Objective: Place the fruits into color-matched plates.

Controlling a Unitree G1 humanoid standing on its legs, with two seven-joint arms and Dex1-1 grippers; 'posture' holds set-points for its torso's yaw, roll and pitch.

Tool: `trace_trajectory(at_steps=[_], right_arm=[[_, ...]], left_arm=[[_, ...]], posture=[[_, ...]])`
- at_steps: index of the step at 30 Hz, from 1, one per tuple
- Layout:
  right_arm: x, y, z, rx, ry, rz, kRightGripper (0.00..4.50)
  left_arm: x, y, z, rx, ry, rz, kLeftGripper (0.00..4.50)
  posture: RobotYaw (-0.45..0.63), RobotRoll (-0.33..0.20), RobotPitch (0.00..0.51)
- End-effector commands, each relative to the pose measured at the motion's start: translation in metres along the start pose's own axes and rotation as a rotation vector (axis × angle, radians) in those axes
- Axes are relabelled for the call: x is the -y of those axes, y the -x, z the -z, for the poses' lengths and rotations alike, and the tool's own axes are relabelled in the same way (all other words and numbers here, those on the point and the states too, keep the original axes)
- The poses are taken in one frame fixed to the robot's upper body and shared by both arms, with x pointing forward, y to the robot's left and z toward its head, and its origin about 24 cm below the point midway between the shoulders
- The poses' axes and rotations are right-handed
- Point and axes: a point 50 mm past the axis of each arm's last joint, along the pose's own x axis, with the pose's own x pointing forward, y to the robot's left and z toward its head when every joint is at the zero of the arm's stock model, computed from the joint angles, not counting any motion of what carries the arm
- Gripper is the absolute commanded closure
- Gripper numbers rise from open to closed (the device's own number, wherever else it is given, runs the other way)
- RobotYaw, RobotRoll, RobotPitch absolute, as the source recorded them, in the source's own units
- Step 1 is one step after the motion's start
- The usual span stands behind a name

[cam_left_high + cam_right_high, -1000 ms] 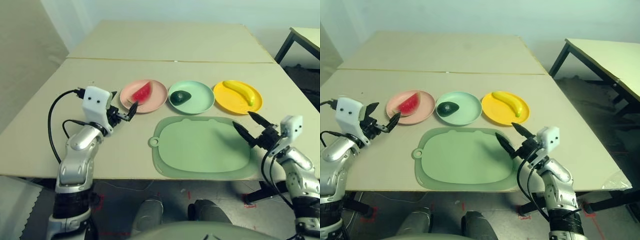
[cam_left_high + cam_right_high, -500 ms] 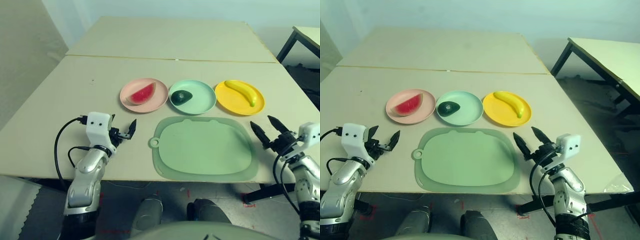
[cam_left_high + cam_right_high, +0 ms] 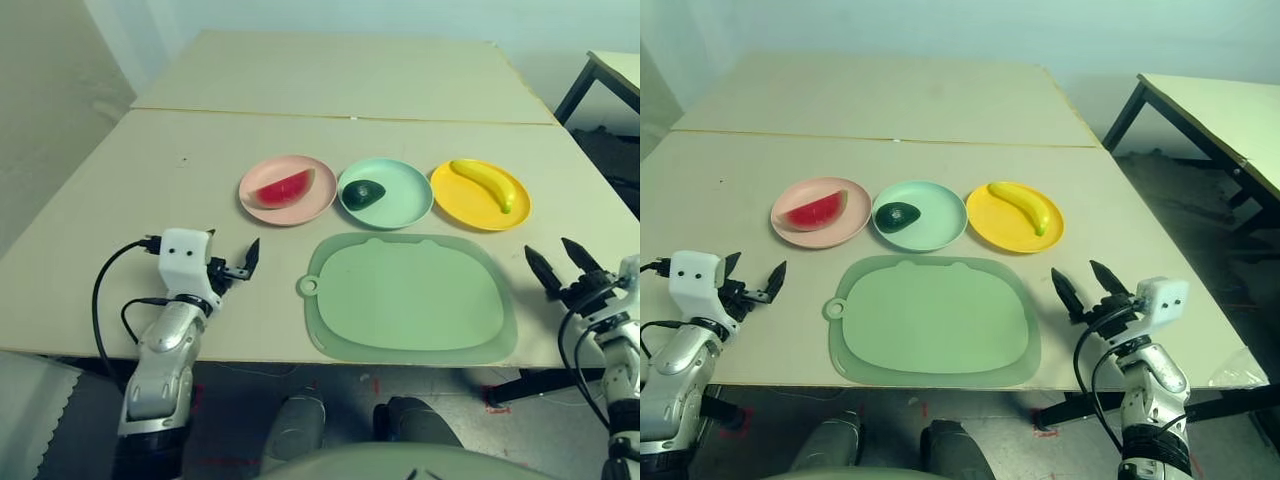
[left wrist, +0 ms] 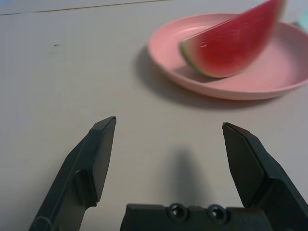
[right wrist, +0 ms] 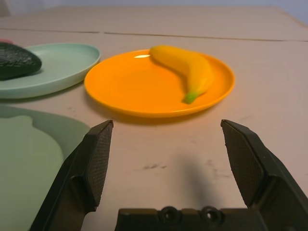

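Watermelon wedge (image 3: 283,187), banana (image 3: 488,182), avocado (image 3: 363,193) sit plated (likely light, rigid, slick plastic; pinch mid-body). Left gripper (image 3: 238,268) and right gripper (image 3: 1087,288) spread wide, empty.

A large flat green mat (image 3: 410,295) with a small handle hole lies near the beige table's (image 3: 330,90) front edge; a second table (image 3: 1220,110) stands at right.
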Motion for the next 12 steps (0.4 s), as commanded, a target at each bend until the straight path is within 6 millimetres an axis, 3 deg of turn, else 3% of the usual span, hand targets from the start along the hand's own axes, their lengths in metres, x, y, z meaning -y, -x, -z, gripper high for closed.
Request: trace_trajectory(at_steps=[1,12], right_arm=[[-0.002,0.002,0.002,-0.009,0.008,-0.008,0.00],[0.002,0.003,0.004,-0.003,0.013,0.028,0.00]], left_arm=[[0.003,-0.002,0.001,-0.006,0.004,0.014,0.01],[0.009,-0.014,-0.007,0.022,-0.013,0.048,0.01]], posture=[[0.17,0.000,0.111],[0.16,0.000,0.099]])
